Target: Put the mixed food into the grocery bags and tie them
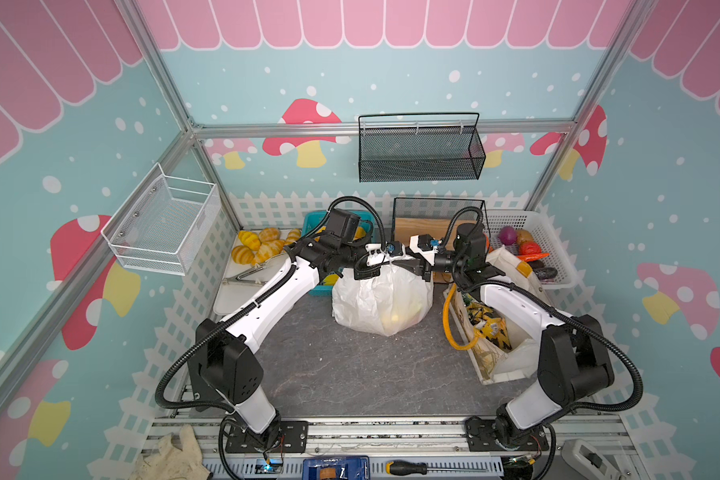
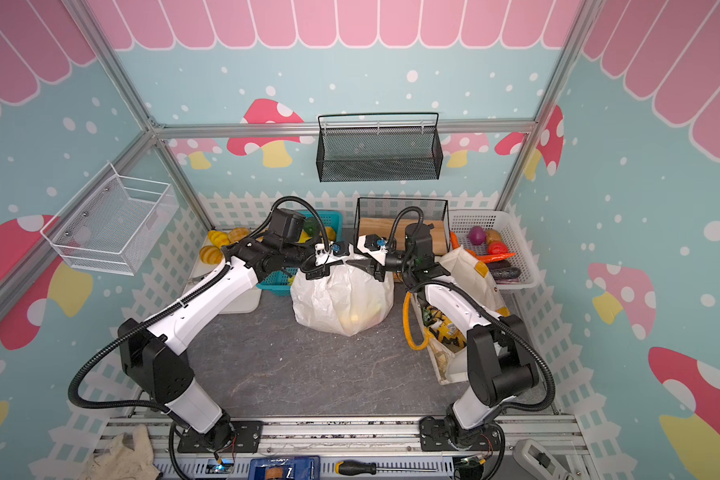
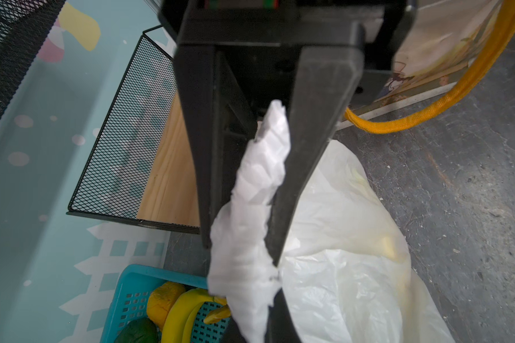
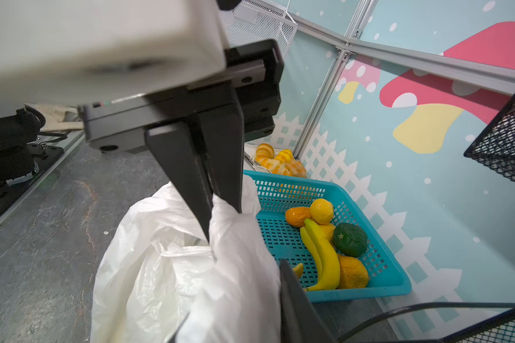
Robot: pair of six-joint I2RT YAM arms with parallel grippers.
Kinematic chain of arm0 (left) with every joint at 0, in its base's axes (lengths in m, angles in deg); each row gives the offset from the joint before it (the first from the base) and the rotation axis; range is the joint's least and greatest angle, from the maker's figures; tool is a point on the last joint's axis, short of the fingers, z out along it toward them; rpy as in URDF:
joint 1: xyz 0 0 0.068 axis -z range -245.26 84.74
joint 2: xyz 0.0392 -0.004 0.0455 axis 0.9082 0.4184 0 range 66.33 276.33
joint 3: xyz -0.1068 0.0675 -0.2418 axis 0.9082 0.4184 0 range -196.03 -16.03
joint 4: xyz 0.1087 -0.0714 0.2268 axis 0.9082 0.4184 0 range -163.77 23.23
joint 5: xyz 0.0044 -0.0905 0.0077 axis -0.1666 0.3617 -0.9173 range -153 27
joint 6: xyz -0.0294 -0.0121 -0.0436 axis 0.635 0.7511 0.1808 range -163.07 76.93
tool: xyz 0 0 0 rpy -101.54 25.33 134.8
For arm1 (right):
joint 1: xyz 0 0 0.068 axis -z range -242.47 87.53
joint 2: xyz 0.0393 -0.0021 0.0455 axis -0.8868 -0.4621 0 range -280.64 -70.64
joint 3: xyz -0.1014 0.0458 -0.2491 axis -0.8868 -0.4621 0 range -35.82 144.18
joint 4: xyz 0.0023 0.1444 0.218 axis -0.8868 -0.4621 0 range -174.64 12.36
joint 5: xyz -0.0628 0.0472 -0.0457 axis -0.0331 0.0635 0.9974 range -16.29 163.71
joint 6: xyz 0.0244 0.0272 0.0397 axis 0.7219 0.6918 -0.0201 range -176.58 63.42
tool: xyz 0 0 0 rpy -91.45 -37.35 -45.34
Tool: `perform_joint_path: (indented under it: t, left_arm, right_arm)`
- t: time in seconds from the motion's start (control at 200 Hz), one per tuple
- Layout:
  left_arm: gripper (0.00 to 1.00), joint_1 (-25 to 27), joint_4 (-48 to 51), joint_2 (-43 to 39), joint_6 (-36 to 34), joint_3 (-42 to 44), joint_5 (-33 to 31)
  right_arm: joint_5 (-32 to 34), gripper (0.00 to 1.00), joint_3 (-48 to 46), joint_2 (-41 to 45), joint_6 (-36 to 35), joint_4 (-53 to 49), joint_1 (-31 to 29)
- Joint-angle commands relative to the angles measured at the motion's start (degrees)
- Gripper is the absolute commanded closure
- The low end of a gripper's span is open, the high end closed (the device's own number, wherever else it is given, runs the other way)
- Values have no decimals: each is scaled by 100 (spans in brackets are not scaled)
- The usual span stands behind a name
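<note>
Wrist views only: left gripper [image 3: 241, 255] clamped on white bag's [image 3: 339, 237] twisted handle; right gripper [image 4: 223, 224] pinching bag plastic, jaws nearly together. Both top views: bag mid-bench [image 1: 350, 374], yellow shapes showing thru, grippers meeting at its 12 o'clock. Grey stone-look bench, teal mushroom walls. Canvas tote [image 1: 508, 262] w/ snack packets [image 1: 491, 328] at 3; teal basket [image 4: 369, 285] w/ bananas [image 4: 324, 255] at 11, partly behind left arm.
</note>
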Motion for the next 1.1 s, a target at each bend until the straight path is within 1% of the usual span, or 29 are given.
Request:
perform_joint_path:
  t: [0.0,0.07,0.135,0.195,0.24,0.315,0.395,0.46,0.555,0.605,0.68,0.735,0.871,1.011,1.096]
  left_arm:
    - [93,15,90,-135,-81,-227,171]
    - [87,16,91,-153,59,-243,52]
    - [79,15,89,-207,303,-217,-254]
    - [72,18,90,-313,530,-101,-623]
    - [65,12,125,-412,704,12,-885]
    - [59,15,186,-539,935,186,-1245]
    - [58,11,217,-613,1123,315,-1542]
    - [59,25,316,-585,1245,298,-1679]
    - [61,32,435,-530,1370,236,-1636]
    - [61,32,447,-522,1425,239,-1508]
    - [57,41,436,-513,1523,239,-1283]
    - [54,67,435,-480,1576,230,-1284]
    - [48,130,428,-328,1540,239,-1561]
    - [47,187,185,-192,1567,272,-1951]
    - [46,187,-46,-159,1638,304,-2133]
  right_arm:
    - [-70,81,143,-118,-219,-96,-122]
    - [11,91,114,-130,-209,-103,-132]
    - [197,98,60,-82,-184,-83,-136]
    - [344,100,-15,3,-149,-37,-136]
    - [443,100,-87,68,-70,61,-139]
    - [561,100,-208,182,107,254,-145]
    - [627,100,-336,306,300,489,-168]
    - [696,100,-479,388,488,751,-210]
    - [867,100,-652,510,752,1072,-263]
    - [946,100,-721,564,839,1182,-290]
    - [1077,100,-762,635,912,1233,-350]
    - [1138,100,-770,668,957,1236,-373]
    - [1111,100,-738,709,1192,1263,-374]
    - [1005,100,-692,715,1410,1261,-380]
    - [1012,100,-709,716,1402,1224,-385]
